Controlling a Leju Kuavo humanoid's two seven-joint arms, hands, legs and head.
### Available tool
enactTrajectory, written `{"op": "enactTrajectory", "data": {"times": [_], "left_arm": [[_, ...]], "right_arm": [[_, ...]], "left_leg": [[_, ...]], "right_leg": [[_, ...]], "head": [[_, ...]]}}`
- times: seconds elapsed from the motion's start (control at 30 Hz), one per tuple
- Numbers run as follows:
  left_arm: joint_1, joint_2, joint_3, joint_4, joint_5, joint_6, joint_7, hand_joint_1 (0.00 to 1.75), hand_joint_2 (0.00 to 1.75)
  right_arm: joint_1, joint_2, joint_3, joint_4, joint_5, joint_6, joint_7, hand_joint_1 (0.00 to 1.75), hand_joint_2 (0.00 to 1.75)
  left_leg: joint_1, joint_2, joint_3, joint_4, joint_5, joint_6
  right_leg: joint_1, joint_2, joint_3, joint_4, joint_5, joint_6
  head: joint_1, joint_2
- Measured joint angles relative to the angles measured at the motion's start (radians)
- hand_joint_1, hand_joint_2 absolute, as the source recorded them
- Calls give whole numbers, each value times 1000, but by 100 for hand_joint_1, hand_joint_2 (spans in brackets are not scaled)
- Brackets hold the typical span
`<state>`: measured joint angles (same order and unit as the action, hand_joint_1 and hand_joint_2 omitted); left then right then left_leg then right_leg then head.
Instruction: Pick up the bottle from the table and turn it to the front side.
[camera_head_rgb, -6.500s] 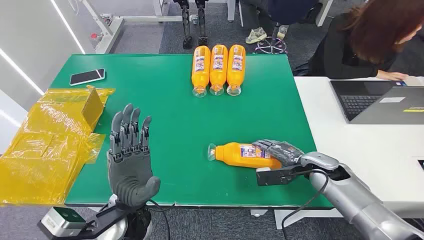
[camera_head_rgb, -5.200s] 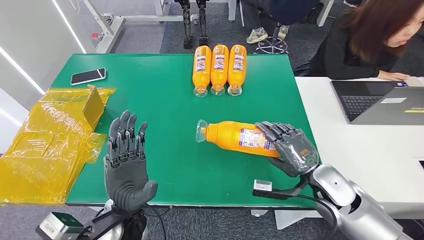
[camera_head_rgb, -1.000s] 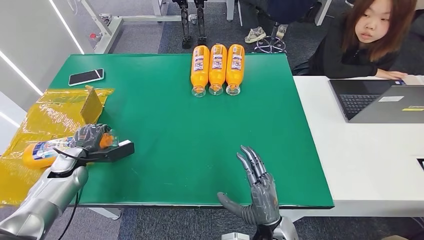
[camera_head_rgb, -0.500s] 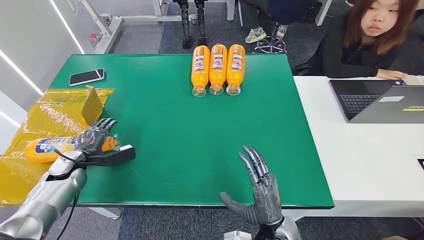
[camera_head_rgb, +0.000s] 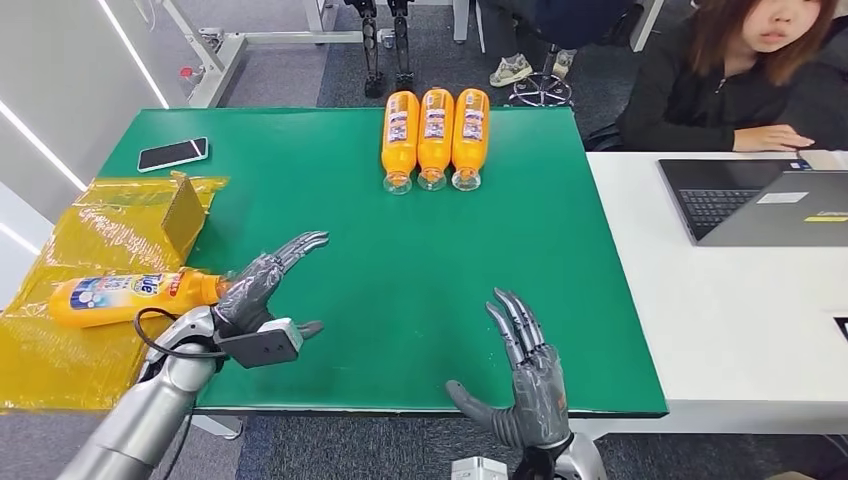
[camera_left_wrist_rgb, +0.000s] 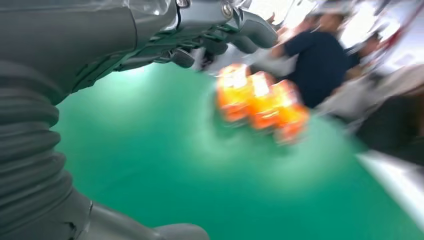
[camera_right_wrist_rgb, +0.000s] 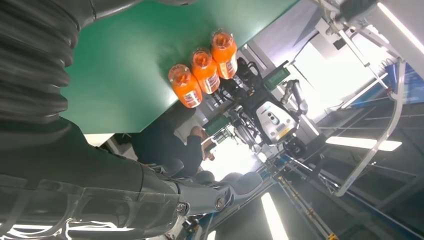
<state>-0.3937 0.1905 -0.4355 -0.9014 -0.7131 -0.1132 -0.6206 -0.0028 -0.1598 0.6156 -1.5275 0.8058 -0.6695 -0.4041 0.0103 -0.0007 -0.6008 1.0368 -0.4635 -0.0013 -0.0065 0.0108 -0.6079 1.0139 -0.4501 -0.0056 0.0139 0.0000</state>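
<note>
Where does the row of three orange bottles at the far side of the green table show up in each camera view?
Head view: the three orange bottles lie side by side at the table's far edge, top centre.
Left wrist view: a blurred orange cluster, upper middle, beyond the left hand.
Right wrist view: upper left of centre, caps toward the camera.
Shared landmark: the green table under them.

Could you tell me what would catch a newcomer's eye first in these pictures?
Probably the three orange bottles lying side by side at the far edge of the green table. Next, a single orange bottle lying on yellow plastic wrap at the left, beside the open left hand. The right hand, also open, is raised at the near edge.
</note>
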Motion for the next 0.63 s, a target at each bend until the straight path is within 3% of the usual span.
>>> {"op": "enactTrajectory", "data": {"times": [0.2, 0.37, 0.53, 0.63], "left_arm": [[75, -87, -47, -164, 96, 21, -32, 0, 175], [119, -179, -66, -252, 246, 88, -75, 0, 175], [177, -280, -69, -351, 492, 143, -81, 0, 175], [201, -312, -78, -373, 560, 144, -82, 0, 175]], "right_arm": [[-17, 3, -9, 2, -26, 3, -7, 0, 175], [-15, 20, -34, -5, -118, 0, -92, 0, 175], [28, 91, -88, -40, -196, 0, -215, 0, 175], [46, 125, -107, -51, -250, 0, -244, 0, 175]], "left_leg": [[0, -1, 0, 0, 0, 0], [0, -1, 0, 0, 0, 0], [0, -1, 0, 0, -1, 0], [0, -1, 0, 0, -1, 0]], "right_leg": [[0, -1, 0, 0, 0, 0], [0, -2, 0, 0, 0, 0], [0, -1, 0, 0, 0, 0], [0, -1, 0, 0, -1, 0]], "head": [[0, 0], [0, 0], [0, 0], [0, 0]]}}
